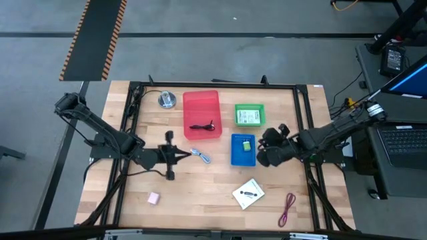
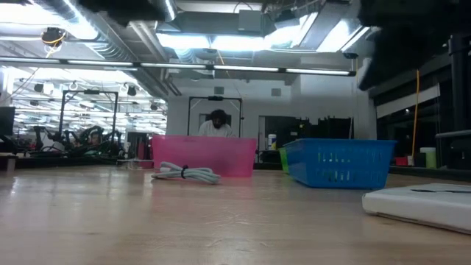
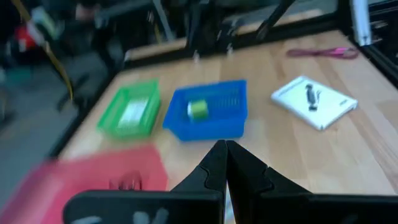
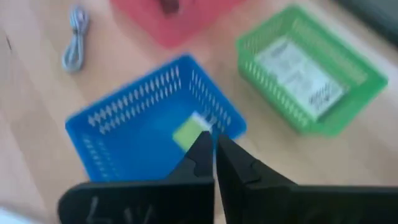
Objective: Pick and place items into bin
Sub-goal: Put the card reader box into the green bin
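My left gripper [image 1: 187, 155] [image 3: 225, 148] is shut above the table's middle. Its tips are just left of the silvery-blue piece [image 1: 201, 157] [image 2: 185, 174], which lies on the wood. My right gripper [image 1: 261, 154] [image 4: 214, 142] is shut and hovers at the right edge of the blue bin [image 1: 243, 159] [image 4: 134, 134]. A green-white piece [image 1: 247, 145] [image 4: 188, 132] lies in that bin. One white card [image 1: 248, 193] [image 3: 314, 101], the pink cube [image 1: 153, 197] and the dark red cord [image 1: 288, 209] [image 3: 323, 53] lie on the table. Another card [image 1: 249, 117] lies in the green bin [image 1: 249, 106].
A red bin [image 1: 201, 100] with a dark item [image 1: 202, 127] stands far of the centre. The round silver disc [image 1: 166, 100] sits to its left. A black frame [image 1: 213, 85] runs around the tabletop. Bare wood lies at the near middle, between the cube and the card.
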Controlling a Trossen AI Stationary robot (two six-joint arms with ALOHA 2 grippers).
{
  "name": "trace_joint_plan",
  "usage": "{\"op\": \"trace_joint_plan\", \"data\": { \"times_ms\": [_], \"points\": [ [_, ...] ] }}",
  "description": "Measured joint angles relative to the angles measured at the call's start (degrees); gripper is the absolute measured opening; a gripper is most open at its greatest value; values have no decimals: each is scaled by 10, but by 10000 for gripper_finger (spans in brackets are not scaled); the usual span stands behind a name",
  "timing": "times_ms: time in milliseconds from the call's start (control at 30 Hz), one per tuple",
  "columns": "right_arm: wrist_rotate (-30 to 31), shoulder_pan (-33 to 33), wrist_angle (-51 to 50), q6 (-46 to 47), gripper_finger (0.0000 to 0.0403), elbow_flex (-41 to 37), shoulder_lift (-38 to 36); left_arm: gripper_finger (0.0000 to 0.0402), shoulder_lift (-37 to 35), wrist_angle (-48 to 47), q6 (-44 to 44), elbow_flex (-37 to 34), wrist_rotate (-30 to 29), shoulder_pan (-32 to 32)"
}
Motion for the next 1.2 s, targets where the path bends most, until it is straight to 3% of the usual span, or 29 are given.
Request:
{"op": "trace_joint_plan", "data": {
  "times_ms": [167,300,467,767,933,1200],
  "points": [
    [-17,48,-39,40,0,0,0,3,73,108,113,0,32,21],
    [-27,84,-41,39,0,0,2,3,125,141,119,3,54,53],
    [-38,110,-84,82,0,0,18,3,192,144,120,50,127,93],
    [-133,150,-95,100,0,28,94,3,307,115,170,153,189,126],
    [-136,198,-97,100,0,85,132,3,360,97,173,208,233,130],
    [-157,244,-128,167,0,152,200,3,430,-25,191,310,233,95]
  ]
}}
